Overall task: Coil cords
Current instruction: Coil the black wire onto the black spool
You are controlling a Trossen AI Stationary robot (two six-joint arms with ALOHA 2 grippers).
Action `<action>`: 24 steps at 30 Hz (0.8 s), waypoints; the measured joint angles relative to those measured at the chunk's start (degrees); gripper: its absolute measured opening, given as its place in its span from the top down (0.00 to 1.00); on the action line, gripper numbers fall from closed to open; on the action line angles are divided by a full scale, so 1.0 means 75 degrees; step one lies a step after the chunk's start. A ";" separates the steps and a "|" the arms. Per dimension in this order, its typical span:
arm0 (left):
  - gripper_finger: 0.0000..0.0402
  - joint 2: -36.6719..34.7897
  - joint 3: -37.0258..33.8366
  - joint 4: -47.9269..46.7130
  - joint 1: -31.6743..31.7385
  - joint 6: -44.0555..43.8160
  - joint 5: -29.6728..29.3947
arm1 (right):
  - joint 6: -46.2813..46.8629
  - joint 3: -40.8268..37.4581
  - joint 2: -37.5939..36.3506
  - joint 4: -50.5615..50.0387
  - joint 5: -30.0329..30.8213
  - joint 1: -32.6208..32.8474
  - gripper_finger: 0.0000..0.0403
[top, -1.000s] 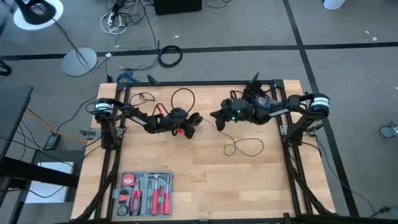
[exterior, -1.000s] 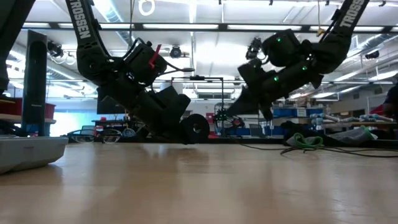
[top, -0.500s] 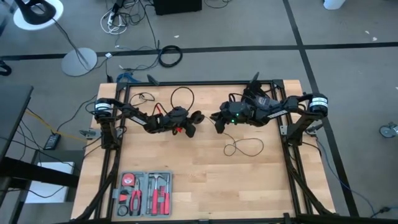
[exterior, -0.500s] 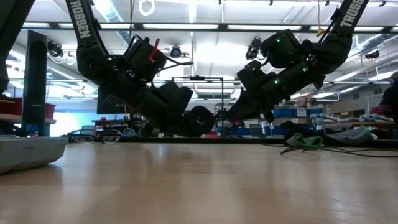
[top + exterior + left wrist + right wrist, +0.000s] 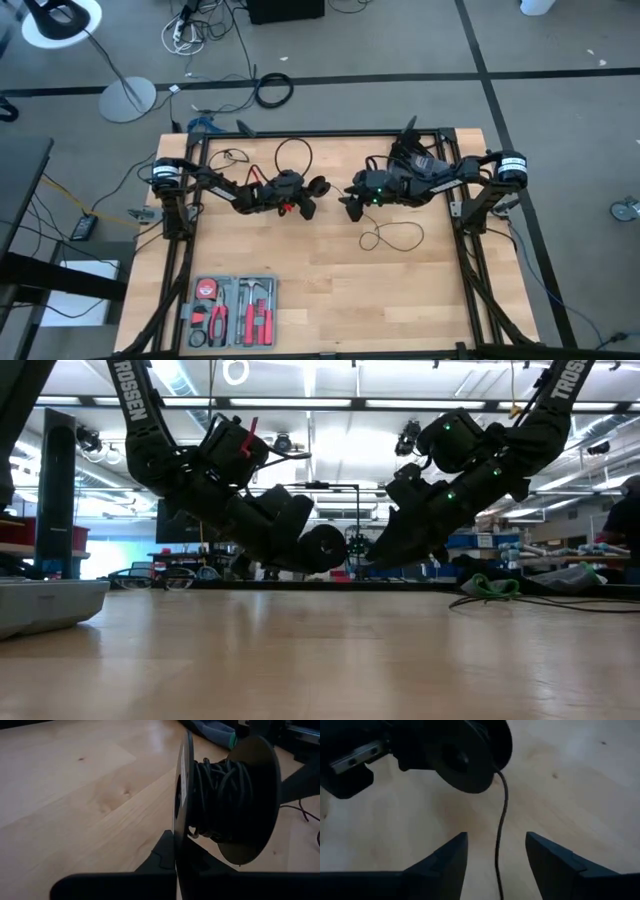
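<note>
The left gripper (image 5: 312, 196) hangs above the middle of the wooden table (image 5: 330, 300), toward its far half, its fingers clamped shut on one flange of a small black spool (image 5: 225, 800). The left wrist view shows the spool edge-on: two dark discs with many turns of the thin black cord (image 5: 220, 795) wound between them, one disc pinched between the dark fingers. In the low view the spool (image 5: 322, 548) is held clear of the tabletop, at the tip of the left arm that slopes down from the upper left.

The right gripper (image 5: 347, 200) faces it from the right, just beside the spool, with only a small gap between the two arms' tips in the high view. Its fingers (image 5: 450, 857) stand wide apart, and the cord (image 5: 501, 820) runs down from the spool's rim (image 5: 470, 755) through the gap between them without touching either one. The right gripper holds nothing.

The unwound part of the cord (image 5: 392, 236) lies on the table on the near side of the right gripper, forming two loose loops on the wood. Another thin dark loop (image 5: 293, 153) lies by the far edge of the table, behind the left arm.

A grey tool tray (image 5: 232, 312) with red-handled tools sits at the near left corner of the table, well apart from both grippers.
</note>
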 joint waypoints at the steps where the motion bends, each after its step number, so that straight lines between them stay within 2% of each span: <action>1: 1.00 0.0000 0.0000 0.0000 0.0000 -0.0001 0.0000 | 0.0000 0.0000 0.0000 -0.0032 0.0080 0.0025 0.50; 4: 1.00 0.0000 0.0000 0.0002 0.0000 -0.0003 0.0000 | 0.0032 0.0000 0.0000 -0.0241 0.0289 0.0071 0.53; 7: 1.00 0.0000 0.0000 0.0003 0.0000 -0.0003 0.0003 | 0.0203 0.0000 0.0001 -0.0598 0.0325 0.0079 0.59; 16: 1.00 0.0000 0.0002 0.0074 0.0000 -0.0004 0.0003 | 0.0660 0.0000 0.0000 -0.0994 0.0362 0.0356 0.97; 20: 1.00 0.0000 0.0003 0.0199 0.0000 -0.0054 0.0009 | 0.1026 0.0000 0.0000 -0.0989 0.0984 0.0668 0.98; 24: 1.00 0.0000 0.0003 0.0455 0.0000 -0.0260 0.0258 | 0.1446 0.0253 0.0096 -0.1311 0.1019 0.0750 0.99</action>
